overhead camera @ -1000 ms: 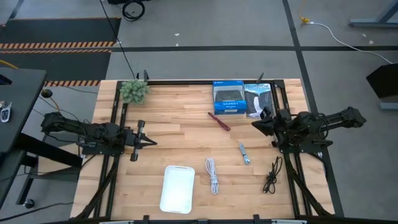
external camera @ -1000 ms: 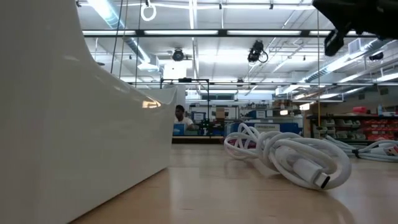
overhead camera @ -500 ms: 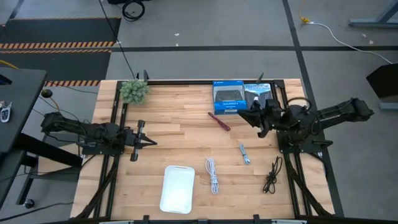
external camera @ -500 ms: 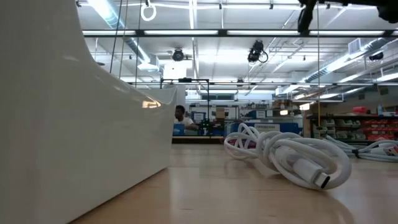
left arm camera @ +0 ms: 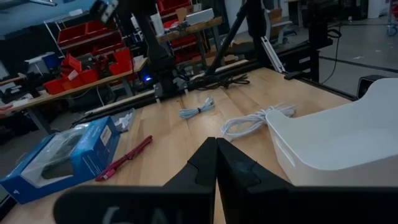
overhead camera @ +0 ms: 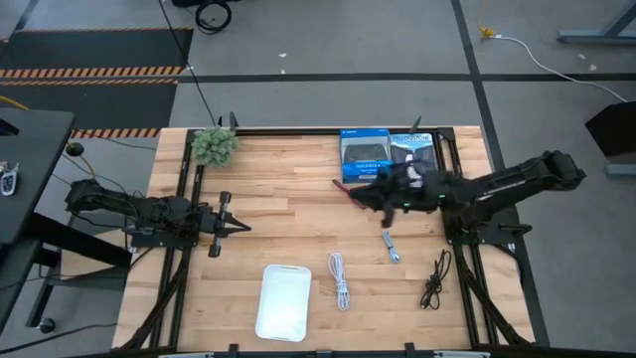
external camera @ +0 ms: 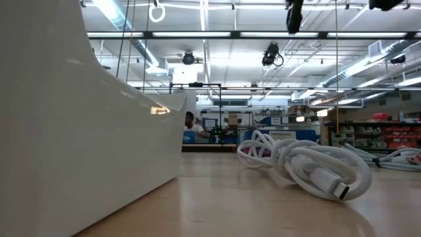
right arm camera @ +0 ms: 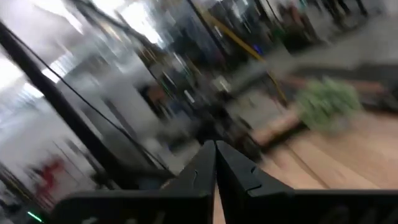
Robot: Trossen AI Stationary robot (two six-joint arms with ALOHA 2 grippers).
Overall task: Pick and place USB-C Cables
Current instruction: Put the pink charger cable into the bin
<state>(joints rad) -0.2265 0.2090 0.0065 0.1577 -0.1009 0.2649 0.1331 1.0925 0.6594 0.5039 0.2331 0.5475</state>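
Four cables lie on the wooden table in the high view: dark red (overhead camera: 340,185), white, coiled (overhead camera: 340,278), pale blue-grey (overhead camera: 391,245) and black (overhead camera: 434,278). The white tray (overhead camera: 283,301) sits near the near edge. My right gripper (overhead camera: 357,197) is shut and hovers above the dark red cable's right end, hiding part of it. In the right wrist view its fingers (right arm camera: 216,149) meet, and that picture is blurred. My left gripper (overhead camera: 241,228) is shut and waits at the table's left, with nothing between its fingers (left arm camera: 216,149).
Two blue-and-black product boxes (overhead camera: 366,154) (overhead camera: 412,149) stand at the far edge, just behind my right gripper. The green fuzzy plant (overhead camera: 215,145) is at the far left corner. In the low view the tray's wall (external camera: 79,131) and the white cable (external camera: 309,164) fill the foreground.
My right gripper has swung from the table's right edge toward the left, past the product boxes, and now stands over the dark red cable. In the low view it has moved left and higher. No cable has moved.
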